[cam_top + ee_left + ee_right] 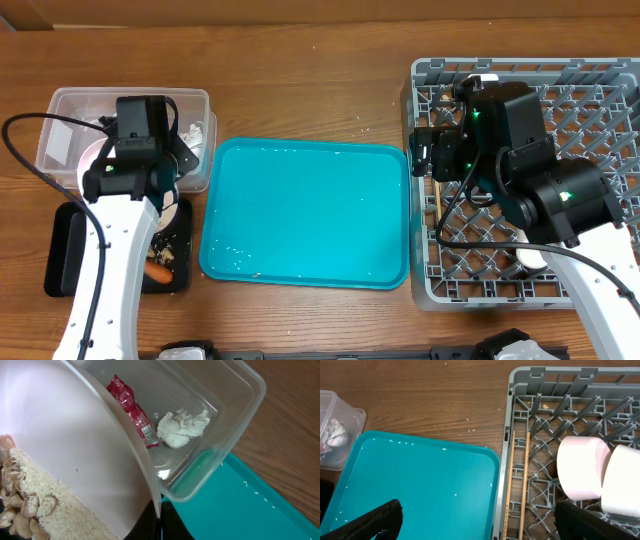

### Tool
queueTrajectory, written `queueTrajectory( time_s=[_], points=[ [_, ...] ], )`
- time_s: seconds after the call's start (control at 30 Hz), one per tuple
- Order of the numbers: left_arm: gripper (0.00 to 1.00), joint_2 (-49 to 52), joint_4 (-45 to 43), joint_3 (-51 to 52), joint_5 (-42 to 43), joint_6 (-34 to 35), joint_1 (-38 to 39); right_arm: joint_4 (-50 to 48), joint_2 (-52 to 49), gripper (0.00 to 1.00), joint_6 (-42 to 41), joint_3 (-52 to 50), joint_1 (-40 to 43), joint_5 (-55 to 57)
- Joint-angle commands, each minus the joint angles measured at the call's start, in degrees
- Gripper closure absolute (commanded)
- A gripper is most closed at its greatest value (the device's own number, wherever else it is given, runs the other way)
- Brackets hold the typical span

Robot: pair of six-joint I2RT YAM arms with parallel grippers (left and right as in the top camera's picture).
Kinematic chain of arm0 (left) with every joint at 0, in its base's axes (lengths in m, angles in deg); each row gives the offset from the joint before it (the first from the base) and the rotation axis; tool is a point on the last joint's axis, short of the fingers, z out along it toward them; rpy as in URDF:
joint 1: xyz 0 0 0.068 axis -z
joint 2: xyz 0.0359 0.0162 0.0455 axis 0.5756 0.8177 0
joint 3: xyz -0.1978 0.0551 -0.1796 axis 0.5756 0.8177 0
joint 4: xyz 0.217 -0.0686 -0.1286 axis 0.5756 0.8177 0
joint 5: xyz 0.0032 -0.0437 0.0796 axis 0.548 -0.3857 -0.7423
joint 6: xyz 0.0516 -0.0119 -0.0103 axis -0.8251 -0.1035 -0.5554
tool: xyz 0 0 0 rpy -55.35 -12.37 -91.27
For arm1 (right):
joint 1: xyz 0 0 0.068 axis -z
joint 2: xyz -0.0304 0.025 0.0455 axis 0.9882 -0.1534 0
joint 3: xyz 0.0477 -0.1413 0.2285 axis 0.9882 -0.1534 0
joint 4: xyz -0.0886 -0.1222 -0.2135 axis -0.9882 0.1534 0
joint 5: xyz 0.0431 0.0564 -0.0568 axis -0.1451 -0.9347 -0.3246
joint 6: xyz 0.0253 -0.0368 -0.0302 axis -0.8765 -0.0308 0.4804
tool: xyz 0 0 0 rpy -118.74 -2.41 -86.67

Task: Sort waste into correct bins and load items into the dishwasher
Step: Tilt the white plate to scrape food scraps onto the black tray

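Black tray: nearest us on the left of the desk [300, 70] sits the shallow black rectangular tray [62, 250]. It holds the small orange carrot [158, 270] and a few crumbs, so we take it to be the food bin.
Left end effector: the left end effector [160, 522] looks clamped on the rim of the round white plate [60, 435], which it holds steeply tilted. We see a dark fingertip on each side of the rim.
Plate load: the beige food scraps [35, 500] cling to the plate's low side.
Clear tub: the clear rectangular plastic tub [252, 382] lies just behind the plate, with the crumpled red wrapper [132, 410] and the crumpled white tissue [182, 427] inside.
Main risk: the plate edge sits close to the tub, so we think more tilt could slide scraps in with the dry waste. They could also land on the large teal tray [305, 210] beside it.
Second risk: the grip is on a thin rim, so a loaded, tilted plate may twist or slip.
Right end effector: the right end effector [477, 512] is spread wide and empty at the rack's left edge.
Rack: the large grey plastic dish rack [555, 375] already holds the thin wooden chopsticks [509, 485], lying flat, and the two white bowls [582, 467]. We judge that the chopsticks could drop through the lattice if nudged.
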Motion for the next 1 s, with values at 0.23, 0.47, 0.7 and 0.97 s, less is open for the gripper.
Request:
queueTrajectory(
  time_s=[0.23,0.47,0.7,0.97],
  points=[
    [0.96,-8.50,-4.79,7.69,9.75,-5.49,-6.05,-0.35,0.15,0.00,-0.17,1.31,-0.20,-0.15],
    [0.96,-10.05,-9.77,13.84,17.92,-5.44,-11.21,-0.35,0.15,0.00,-0.17,1.31,-0.20,-0.15],
    [0.96,-13.51,-8.81,13.97,24.48,-7.50,-15.30,-0.35,0.13,0.00,-0.17,1.31,-0.20,-0.15],
    [0.96,-17.77,-8.02,13.99,26.23,-8.76,-15.72,-0.35,0.15,0.00,-0.17,1.31,-0.20,-0.13]
  ],
)
